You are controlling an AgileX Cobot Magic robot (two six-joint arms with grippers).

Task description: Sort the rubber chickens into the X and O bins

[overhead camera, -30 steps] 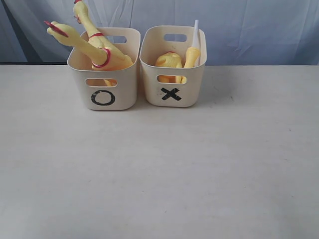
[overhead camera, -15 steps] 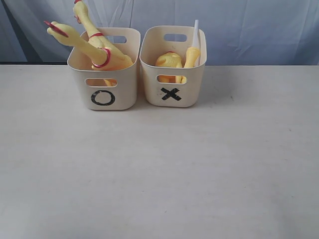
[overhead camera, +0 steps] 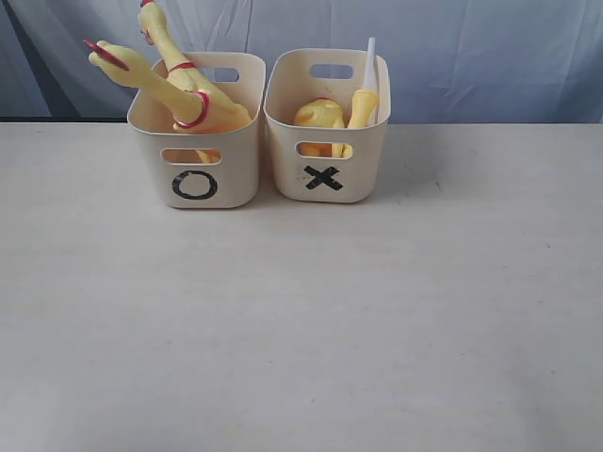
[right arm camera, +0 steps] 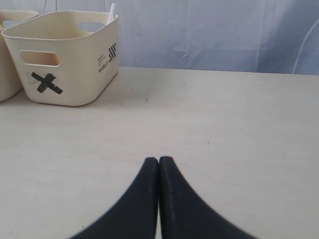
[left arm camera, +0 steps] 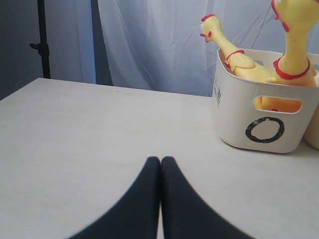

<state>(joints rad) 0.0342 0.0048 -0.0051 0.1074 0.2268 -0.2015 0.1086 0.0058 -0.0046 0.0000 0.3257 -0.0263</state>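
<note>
"While both arms hang low over the bench point(overhead camera: 301, 339), where are the rubber chickens point(overhead camera: 168, 87)?" asks the picture desk.

"All in the two tubs at the far edge," the photographer answers. "Two lean out of the O bin point(overhead camera: 195, 174), necks and red combs well past its rim, too long by the look of them to lie inside. The X bin point(overhead camera: 325, 174), just beside it, holds the rest, one propped upright with a white tube point(overhead camera: 369, 56) rising above the back wall."

"And the fingers?"

"The left fingers point(left arm camera: 144, 199) are pressed tip to tip with nothing between them, the O bin some way ahead. The right fingers point(right arm camera: 172, 199) are the same, flat together and empty, the X bin well apart from them."

"Why closed, and why so far back?"

"My reading only: no chicken shows loose on the bench in any view, so the sort looks done. Both arms sit clear of the tubs — sensible, since a swing close by could catch those overhanging necks. Whether the bins touch I cannot tell — the gap is too fine to judge."
</note>
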